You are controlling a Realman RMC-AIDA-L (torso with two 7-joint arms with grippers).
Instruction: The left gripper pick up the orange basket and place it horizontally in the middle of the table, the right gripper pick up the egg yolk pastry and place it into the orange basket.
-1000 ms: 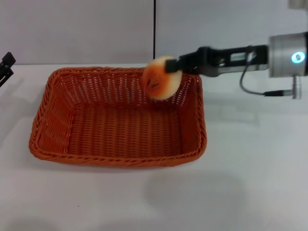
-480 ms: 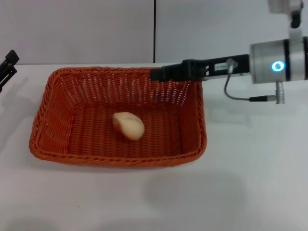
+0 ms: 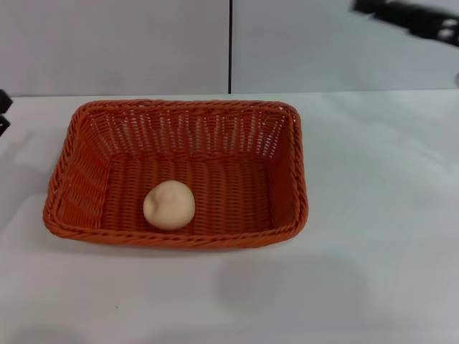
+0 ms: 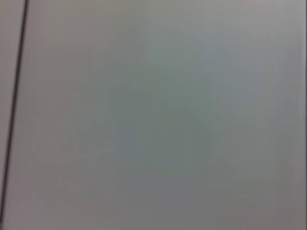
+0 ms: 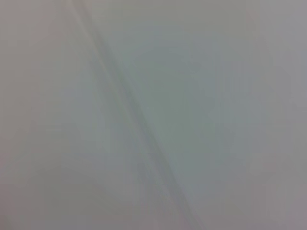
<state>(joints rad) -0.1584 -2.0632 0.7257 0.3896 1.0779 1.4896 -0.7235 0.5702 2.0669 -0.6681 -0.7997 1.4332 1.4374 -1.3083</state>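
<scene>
Egg yolk pastry [image 3: 169,205] lies cream side up on the orange basket [image 3: 294,179] floor, far below and left of my right gripper [image 3: 410,17], whose fingers I cannot read. I judge it placed. My left gripper [image 3: 3,113] sits at the white table [image 3: 373,236] edge; grey wall behind.

Little of the robot's body showed.
The right pincer [image 3: 401,14] appeared as a slim black, blurred shape, its details too smeared to read. The left pincer [image 3: 3,113] was only a small black sliver at the head view's edge.
</scene>
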